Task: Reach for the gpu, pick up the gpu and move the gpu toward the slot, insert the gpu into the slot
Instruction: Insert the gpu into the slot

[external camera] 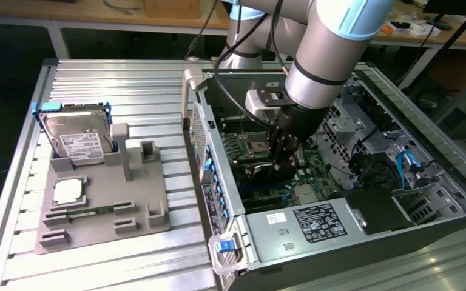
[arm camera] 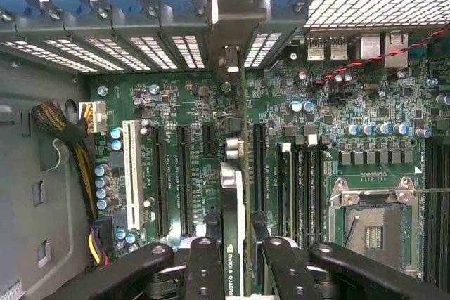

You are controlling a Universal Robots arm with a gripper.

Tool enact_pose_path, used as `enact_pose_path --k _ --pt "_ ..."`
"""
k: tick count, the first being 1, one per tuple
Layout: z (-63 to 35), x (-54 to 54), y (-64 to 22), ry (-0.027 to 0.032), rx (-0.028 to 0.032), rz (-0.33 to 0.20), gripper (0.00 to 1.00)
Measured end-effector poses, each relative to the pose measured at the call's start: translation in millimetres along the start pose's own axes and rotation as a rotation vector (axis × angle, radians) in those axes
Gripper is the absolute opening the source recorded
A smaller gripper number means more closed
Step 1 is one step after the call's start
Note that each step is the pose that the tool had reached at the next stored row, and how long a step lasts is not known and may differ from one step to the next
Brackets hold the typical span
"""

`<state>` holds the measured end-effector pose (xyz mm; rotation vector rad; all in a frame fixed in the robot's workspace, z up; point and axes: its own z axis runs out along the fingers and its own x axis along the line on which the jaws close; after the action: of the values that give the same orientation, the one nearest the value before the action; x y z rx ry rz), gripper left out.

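gripper [arm camera: 237, 249] | jaws partly closed, clamping gpu [arm camera: 233, 191] | card edge-on over green motherboard [arm camera: 190, 100] | inside open PC case [external camera: 427, 224] | hard drive [external camera: 75, 142] on grey fixture [external camera: 104, 209] outside

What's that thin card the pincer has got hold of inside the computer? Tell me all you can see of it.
The gpu shows edge-on: a thin dark card with a silvery edge and a label reading NVIDIA QUADRO. It stands upright over the green motherboard, parallel to its long slots. The pincer clamps it from both sides. Whether it is seated in a slot cannot be told.
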<state>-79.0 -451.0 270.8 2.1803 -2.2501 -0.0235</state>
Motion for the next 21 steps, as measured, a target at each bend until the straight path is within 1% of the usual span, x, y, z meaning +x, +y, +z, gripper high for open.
enact_pose_path --k 1,2,3,4,5,6,8,14,21 --pt "-0.1 0.0 0.1 -0.0038 0.0035 0.000 0.27" --pt "-0.1 0.0 0.1 -0.0100 0.0060 0.000 0.27" --pt "-0.1 0.0 0.1 -0.0199 0.0083 0.000 0.27" --pt "-0.1 0.0 0.0 -0.0316 0.0098 -0.001 0.27" --pt "-0.1 0.0 0.0 -0.0413 0.0110 -0.001 0.27" --pt "-0.2 0.0 0.1 -0.0447 0.0121 -0.001 0.27" --pt "0.0 -0.1 0.0 -0.0457 0.0136 -0.001 0.27" --pt "0.0 0.0 0.2 -0.0458 0.0165 0.000 0.27" --pt "-0.5 0.0 0.2 -0.0459 0.0170 0.003 0.27"
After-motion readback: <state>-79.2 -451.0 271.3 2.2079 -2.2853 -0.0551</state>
